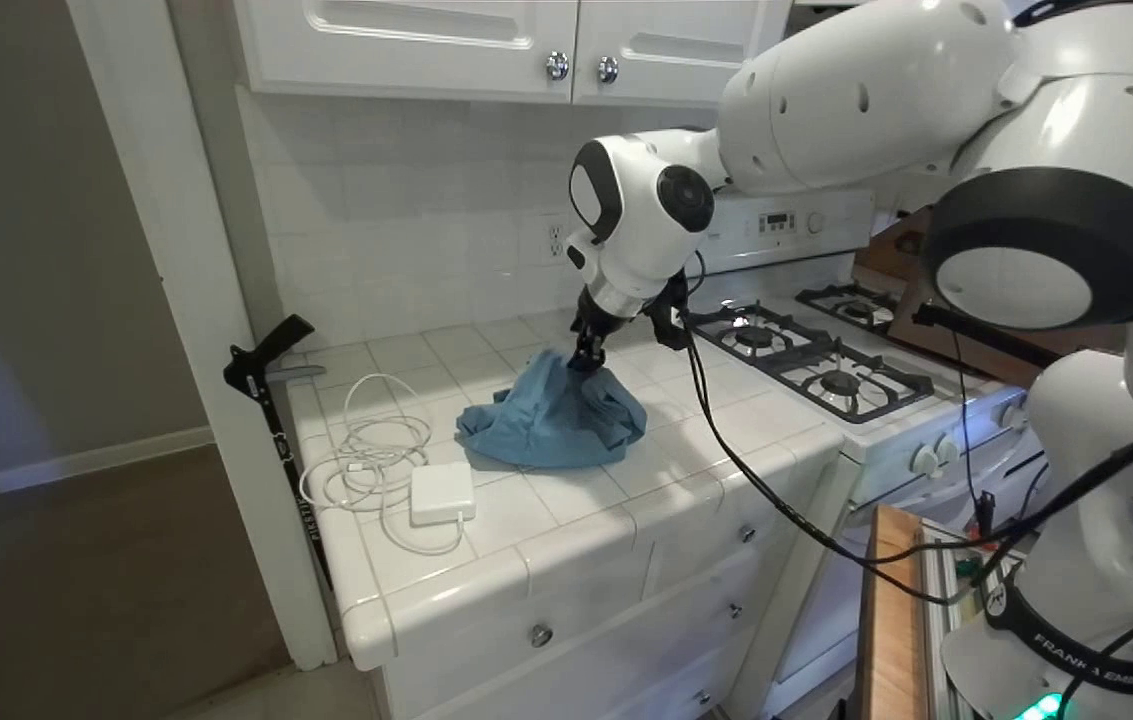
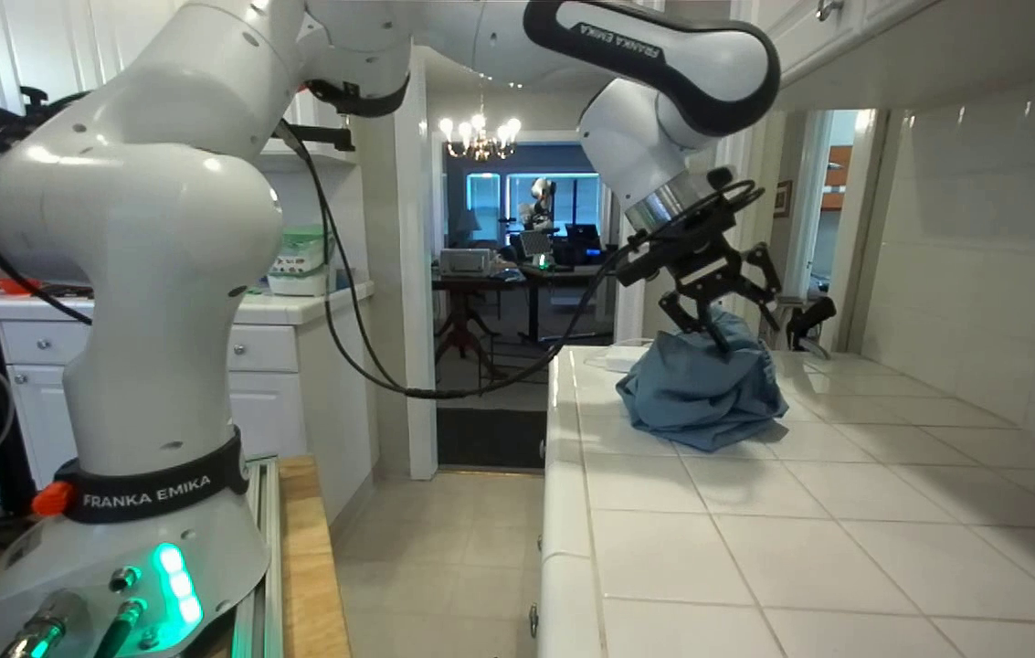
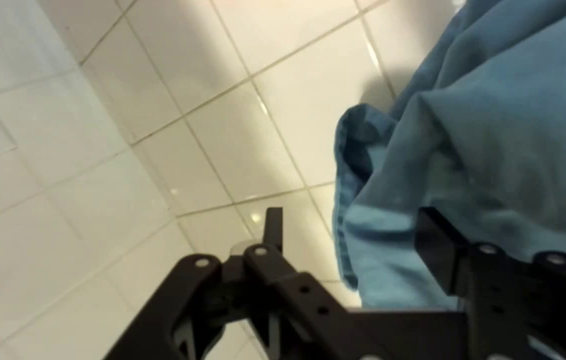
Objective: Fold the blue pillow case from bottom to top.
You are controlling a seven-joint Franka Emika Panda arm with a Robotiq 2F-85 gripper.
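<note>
On the white-tiled tabletop (image 1: pixel 516 515): the blue pillow case (image 1: pixel 551 425), rumpled into a mound that rises to a soft peak.
Claw (image 3: pixel 350 225): wide open, its two fingers (image 3: pixel 440 247) standing well apart.
Right finger, wrist view: over the blue cloth, overlapping it; whether it actually presses on the fabric I can't tell.
Left finger, wrist view: over pale tile, off to the side of the cloth, so that the seamed edge shows between the two.
Arm (image 1: pixel 646 225): in an exterior view it reaches in from the right, wrist angled down, the claw right at the top of the mound.
White box (image 1: pixel 441 493): left of the cloth and nearer, the two apart.
White cable (image 1: pixel 376 445): loosely coiled left of the cloth, one length running to the box's near side.
Stove (image 1: pixel 891 425): off to the right, black grates on top.
</note>
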